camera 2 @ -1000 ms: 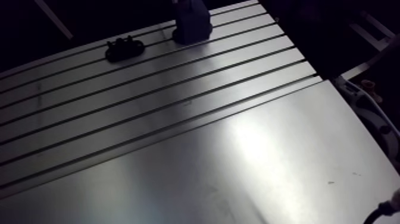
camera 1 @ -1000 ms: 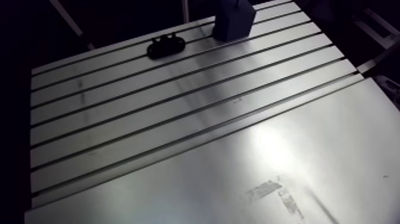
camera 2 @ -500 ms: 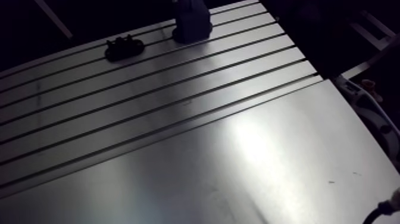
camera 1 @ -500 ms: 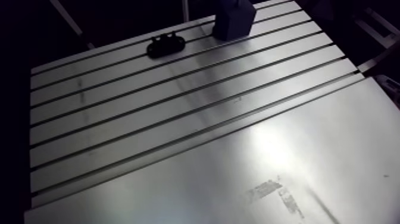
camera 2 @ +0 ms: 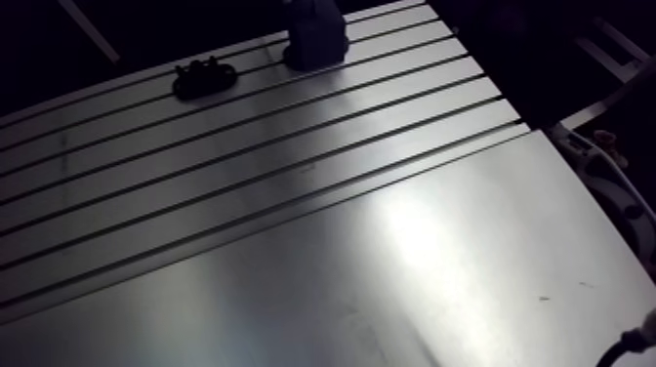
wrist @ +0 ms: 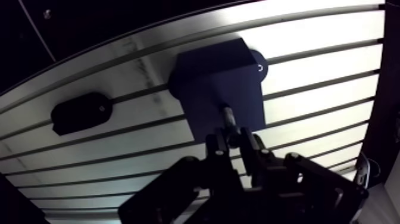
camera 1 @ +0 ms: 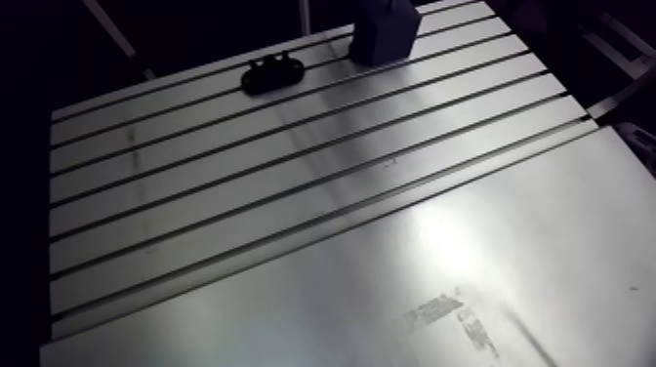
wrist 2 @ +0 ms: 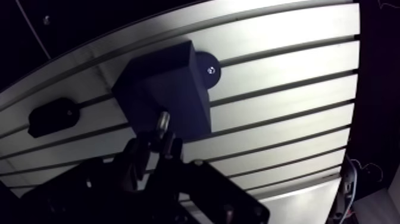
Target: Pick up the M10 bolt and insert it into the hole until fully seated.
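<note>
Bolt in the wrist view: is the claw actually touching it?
Touching. The wrist view shows the bolt clamped between the gripper's two fingers, one against each side, its tip sticking out over the dark blue block.

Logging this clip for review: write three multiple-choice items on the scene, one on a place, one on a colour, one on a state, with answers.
1. Where is the bolt?
A. between the jaws
B. flat on the table
C. in the black clamp
2. What colour is the block?
A. red
B. dark blue
C. white
3. How is the gripper?
A. open and empty
B. out of view
C. shut on the bolt
Answers: 1 A, its shank sticks out past the jaws; 2 B, it shows dark blue in the wrist view; 3 C, the jaws pinch the bolt.
</note>
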